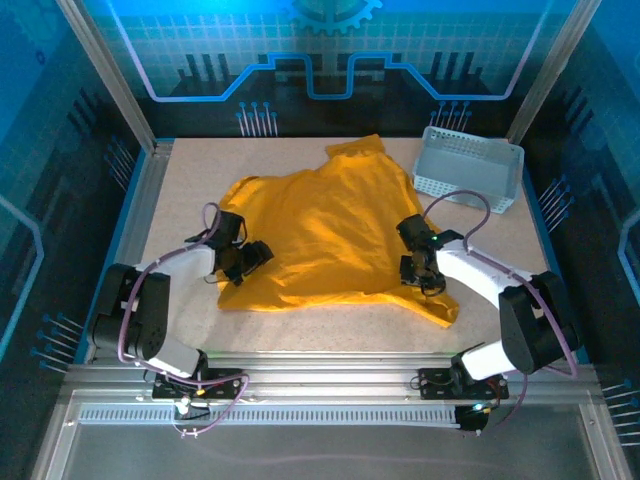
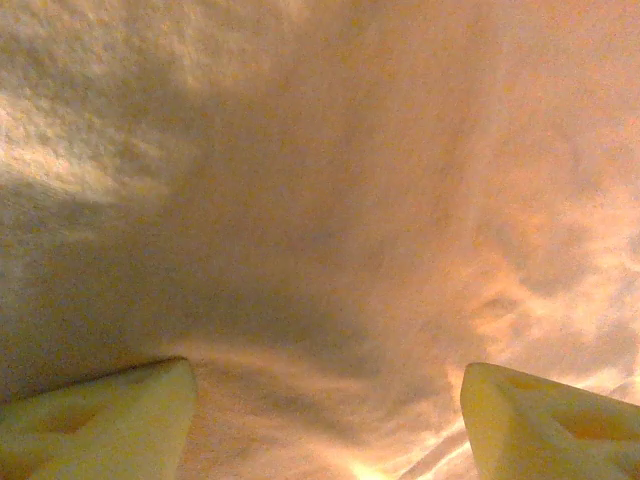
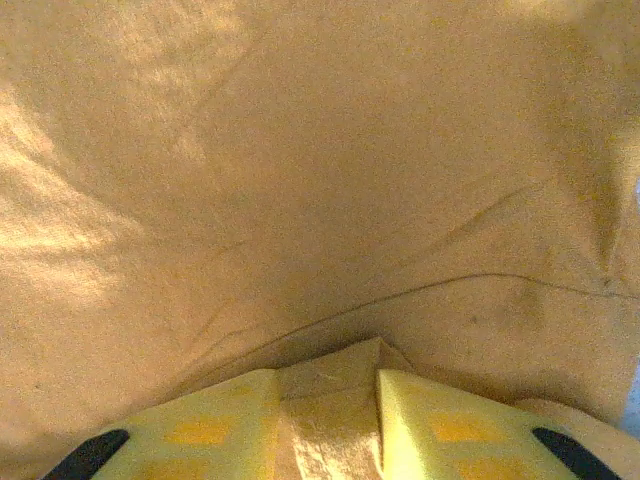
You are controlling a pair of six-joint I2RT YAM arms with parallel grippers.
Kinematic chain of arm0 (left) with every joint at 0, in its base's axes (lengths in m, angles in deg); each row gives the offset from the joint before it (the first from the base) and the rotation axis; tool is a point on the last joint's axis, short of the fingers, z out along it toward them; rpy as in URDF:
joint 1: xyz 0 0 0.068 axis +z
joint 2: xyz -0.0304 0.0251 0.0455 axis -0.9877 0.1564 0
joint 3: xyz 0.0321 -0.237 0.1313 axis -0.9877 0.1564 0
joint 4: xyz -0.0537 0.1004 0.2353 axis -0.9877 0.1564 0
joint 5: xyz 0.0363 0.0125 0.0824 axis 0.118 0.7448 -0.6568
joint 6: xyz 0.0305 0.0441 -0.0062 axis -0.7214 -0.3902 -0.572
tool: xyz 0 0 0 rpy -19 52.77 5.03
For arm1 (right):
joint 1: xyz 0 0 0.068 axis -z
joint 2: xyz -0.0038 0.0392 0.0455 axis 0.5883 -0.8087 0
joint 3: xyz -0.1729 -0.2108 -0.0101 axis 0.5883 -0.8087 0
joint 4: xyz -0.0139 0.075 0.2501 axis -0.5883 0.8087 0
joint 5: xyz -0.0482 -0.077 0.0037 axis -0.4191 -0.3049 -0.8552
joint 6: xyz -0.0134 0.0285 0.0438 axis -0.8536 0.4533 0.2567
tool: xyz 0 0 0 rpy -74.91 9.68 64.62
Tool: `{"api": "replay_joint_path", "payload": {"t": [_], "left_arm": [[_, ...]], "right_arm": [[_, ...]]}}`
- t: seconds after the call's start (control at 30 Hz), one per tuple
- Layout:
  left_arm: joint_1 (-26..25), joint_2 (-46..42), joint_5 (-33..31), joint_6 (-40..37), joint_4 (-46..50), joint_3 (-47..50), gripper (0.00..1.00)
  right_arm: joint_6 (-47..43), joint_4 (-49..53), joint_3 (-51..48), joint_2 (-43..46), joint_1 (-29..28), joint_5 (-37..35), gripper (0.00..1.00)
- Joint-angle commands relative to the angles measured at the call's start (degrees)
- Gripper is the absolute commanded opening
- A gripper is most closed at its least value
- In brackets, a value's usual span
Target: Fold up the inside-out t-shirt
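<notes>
Fingers point(image 3: 450, 425) of the right gripper point(image 3: 330, 390) are closing on a ridge of the inside-out t-shirt point(image 1: 320, 220) between them, likely to lift it for folding, while the left gripper point(image 2: 325, 405) hangs spread wide over the cloth beneath.

No legible text or labels, apparently, anywhere

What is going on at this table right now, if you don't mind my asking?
Two robot arms are working on a mustard-yellow t-shirt that lies spread, still unfolded, on the table. The right gripper is closing on a ridge of fabric near the shirt's right edge. The left gripper is open at the shirt's left edge, with nothing between its fingers. A pale grey basket sits at the far right.
</notes>
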State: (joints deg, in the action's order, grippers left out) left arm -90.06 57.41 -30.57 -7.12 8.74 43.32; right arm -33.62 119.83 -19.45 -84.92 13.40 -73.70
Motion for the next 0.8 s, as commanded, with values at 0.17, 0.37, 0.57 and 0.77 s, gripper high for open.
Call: {"api": "replay_joint_path", "payload": {"t": [0.17, 0.37, 0.57, 0.77], "left_arm": [[7.6, 4.6, -1.4, 0.7, -2.3, 0.8, 0.75], [10.9, 5.6, -2.8, -0.1, -1.8, -1.1, 0.76], [14.3, 7.9, -3.1, 0.3, -2.3, -3.4, 0.76], [17.6, 9.6, -4.3, 0.0, -0.9, -7.3, 0.76]], "right_arm": [[5.6, 7.4, -2.4, 8.0, -7.3, -3.0, 0.00], [13.7, 14.8, -4.1, 16.6, -18.8, -4.1, 0.00], [21.2, 12.9, -4.7, 16.0, -33.1, 0.0, 0.00], [23.5, 16.3, 5.8, 8.4, -45.3, -4.4, 0.33]]}}
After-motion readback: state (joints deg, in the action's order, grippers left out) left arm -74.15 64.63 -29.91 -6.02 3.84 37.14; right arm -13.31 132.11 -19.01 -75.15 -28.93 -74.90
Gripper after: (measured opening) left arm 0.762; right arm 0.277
